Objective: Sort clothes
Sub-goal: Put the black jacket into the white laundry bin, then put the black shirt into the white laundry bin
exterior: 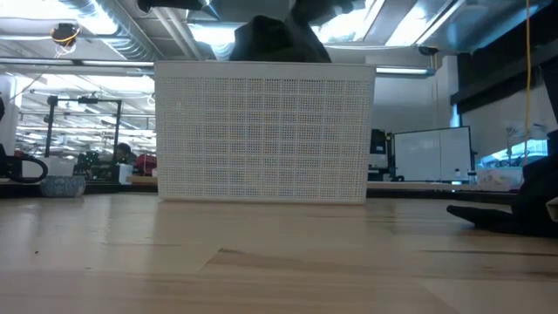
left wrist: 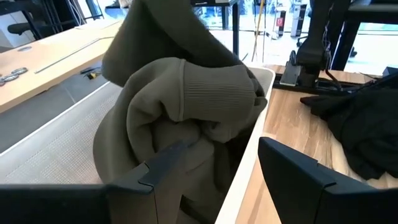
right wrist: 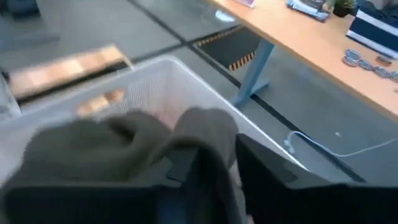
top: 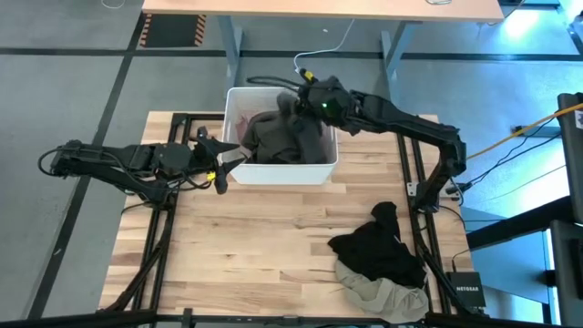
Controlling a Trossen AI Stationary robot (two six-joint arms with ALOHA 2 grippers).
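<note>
While right end effector grips, olive garment hangs beneath, over bin

Olive garment bunched in bin; black and beige garments heaped apart

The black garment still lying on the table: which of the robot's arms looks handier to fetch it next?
Probably the right. The black garment lies on the right arm's side of the table, though the right gripper is over the white bin, shut on the olive garment. The left gripper, open, sits at the bin's opposite side.
</note>
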